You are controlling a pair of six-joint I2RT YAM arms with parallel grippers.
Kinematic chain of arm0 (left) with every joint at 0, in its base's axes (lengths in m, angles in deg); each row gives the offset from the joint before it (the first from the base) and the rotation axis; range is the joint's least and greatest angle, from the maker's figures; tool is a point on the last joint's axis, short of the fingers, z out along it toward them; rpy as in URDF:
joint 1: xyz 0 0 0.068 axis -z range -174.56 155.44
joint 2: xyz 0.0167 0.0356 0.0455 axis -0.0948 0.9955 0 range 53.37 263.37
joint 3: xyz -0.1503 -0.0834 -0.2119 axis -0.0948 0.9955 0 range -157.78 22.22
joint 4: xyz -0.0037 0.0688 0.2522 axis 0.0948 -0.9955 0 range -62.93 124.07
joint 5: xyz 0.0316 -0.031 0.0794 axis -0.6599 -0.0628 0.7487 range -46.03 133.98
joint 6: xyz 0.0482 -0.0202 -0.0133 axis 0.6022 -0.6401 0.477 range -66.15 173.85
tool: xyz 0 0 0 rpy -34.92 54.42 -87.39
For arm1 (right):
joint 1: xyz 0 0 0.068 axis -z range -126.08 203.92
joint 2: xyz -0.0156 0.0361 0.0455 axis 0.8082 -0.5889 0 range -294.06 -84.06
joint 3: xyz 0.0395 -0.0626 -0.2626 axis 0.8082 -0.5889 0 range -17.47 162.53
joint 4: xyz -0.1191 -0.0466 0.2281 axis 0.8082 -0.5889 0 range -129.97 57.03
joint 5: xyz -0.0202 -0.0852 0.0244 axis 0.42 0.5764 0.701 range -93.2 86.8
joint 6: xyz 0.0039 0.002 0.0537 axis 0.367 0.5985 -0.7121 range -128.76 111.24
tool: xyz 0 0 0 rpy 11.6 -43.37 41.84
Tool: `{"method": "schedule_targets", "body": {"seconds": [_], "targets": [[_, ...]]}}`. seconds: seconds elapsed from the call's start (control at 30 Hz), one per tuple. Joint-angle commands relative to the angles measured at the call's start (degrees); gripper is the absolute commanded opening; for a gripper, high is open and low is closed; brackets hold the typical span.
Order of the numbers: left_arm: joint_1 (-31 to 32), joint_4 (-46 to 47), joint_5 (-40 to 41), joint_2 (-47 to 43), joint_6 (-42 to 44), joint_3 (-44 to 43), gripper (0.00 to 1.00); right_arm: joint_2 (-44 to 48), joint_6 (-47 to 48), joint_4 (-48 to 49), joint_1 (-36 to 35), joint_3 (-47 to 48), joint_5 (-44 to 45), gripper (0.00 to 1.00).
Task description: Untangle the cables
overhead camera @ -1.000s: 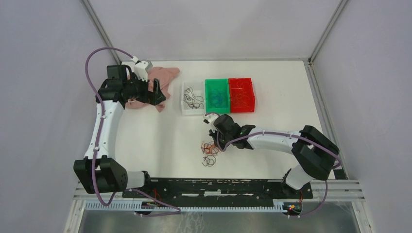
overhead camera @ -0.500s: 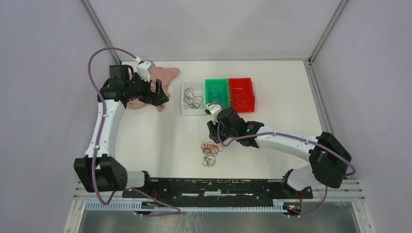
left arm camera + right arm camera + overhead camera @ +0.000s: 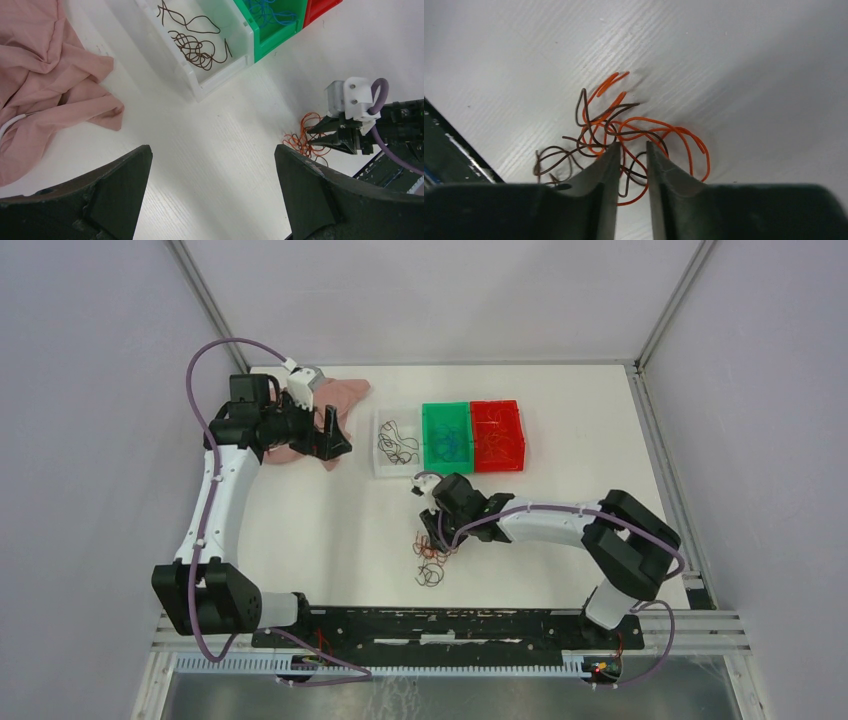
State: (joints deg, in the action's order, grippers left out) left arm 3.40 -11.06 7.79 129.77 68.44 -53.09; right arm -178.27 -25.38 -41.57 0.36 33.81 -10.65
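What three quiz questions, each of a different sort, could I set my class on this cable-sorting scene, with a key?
1. True or false: the left gripper is shut.
2. Which colour of bin holds the loose dark brown cables? A white, B green, C red.
3. Fill in: the tangle on the table under the right gripper mixes orange-red and ___ cables.
Key: 1 false, its jaws stand wide open. 2 A, the white bin. 3 dark brown.
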Motion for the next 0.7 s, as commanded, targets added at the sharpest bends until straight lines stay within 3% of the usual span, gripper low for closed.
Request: {"method": "schedule_targets", "body": {"seconds": [0.0, 0.2, 0.67], "targets": [[0.34, -0.67, -1.02, -0.03, 2.42, -0.89, 1.0, -1.23, -0.63, 2.29, -0.01, 2.66, 3.88, 0.24], [0.56, -0.73, -1.23, -0.04, 2.46, -0.82, 1.0, 3.42, -1.04, 3.68, -0.04, 2.48, 4.01, 0.08], [5.86, -4.8, -8.47, -1.52, 7.83, 3.13, 0.98, 13.41, -3.55, 7.68, 0.38, 5.55, -0.66, 0.06]]}}
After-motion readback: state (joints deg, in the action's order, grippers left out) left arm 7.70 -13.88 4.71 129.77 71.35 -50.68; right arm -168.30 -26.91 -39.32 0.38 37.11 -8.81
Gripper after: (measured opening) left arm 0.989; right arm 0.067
